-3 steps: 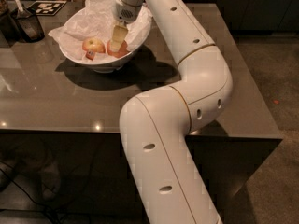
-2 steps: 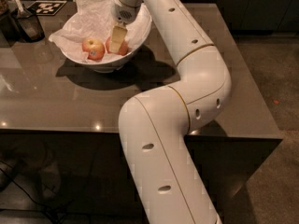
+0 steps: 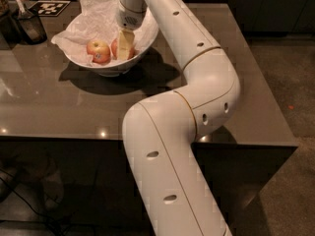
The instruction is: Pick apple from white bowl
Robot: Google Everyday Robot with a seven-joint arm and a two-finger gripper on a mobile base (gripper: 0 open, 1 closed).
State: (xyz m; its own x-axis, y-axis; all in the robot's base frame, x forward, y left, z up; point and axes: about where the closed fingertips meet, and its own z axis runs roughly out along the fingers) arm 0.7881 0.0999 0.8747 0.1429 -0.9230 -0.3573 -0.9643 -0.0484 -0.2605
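The white bowl (image 3: 112, 70) stands on the dark table at the upper left, lined with crumpled white paper (image 3: 93, 18). Two apples lie in it. The red-orange apple (image 3: 114, 48) lies to the right, partly hidden behind my gripper (image 3: 125, 44). A paler yellow-and-red apple (image 3: 98, 51) lies just to its left. My gripper reaches down into the bowl from above, right at the red-orange apple. My white arm runs from the lower middle up over the table to the bowl.
A small dark cup with utensils (image 3: 29, 26) stands left of the bowl. A black-and-white marker card (image 3: 49, 7) lies behind it. The table's front edge (image 3: 74, 137) runs across the middle; its right edge (image 3: 266, 82) meets the floor side.
Hardly any. The gripper stays low in the bowl at the red-orange apple, and both apples keep their places.
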